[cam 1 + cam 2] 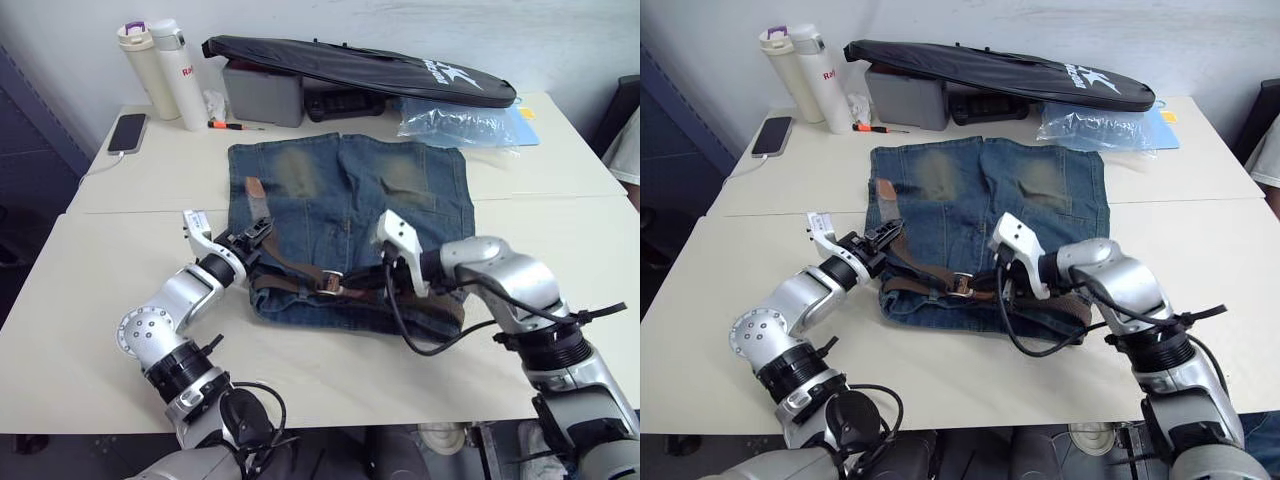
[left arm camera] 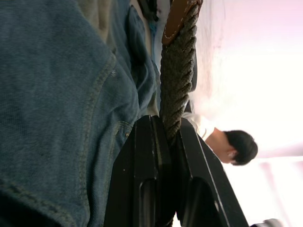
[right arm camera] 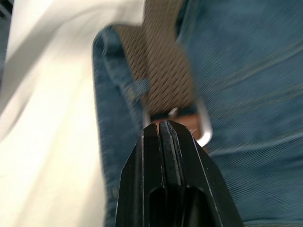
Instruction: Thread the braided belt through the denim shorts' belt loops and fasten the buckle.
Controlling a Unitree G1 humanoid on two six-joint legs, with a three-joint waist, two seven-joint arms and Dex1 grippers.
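Leftmost, the left gripper pinches the dark brown braided belt near its tan leather tip, just over the faded blue denim shorts. Toward the shorts' middle waistband, the right gripper, fingers pressed together, meets the silver rectangular metal buckle; the right wrist view shows that contact.

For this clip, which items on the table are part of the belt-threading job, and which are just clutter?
Job: denim shorts; braided belt, free end clamped in left gripper; buckle, by right gripper.

Clutter: two flasks; phone; black zipped bag; grey box; plastic bag.
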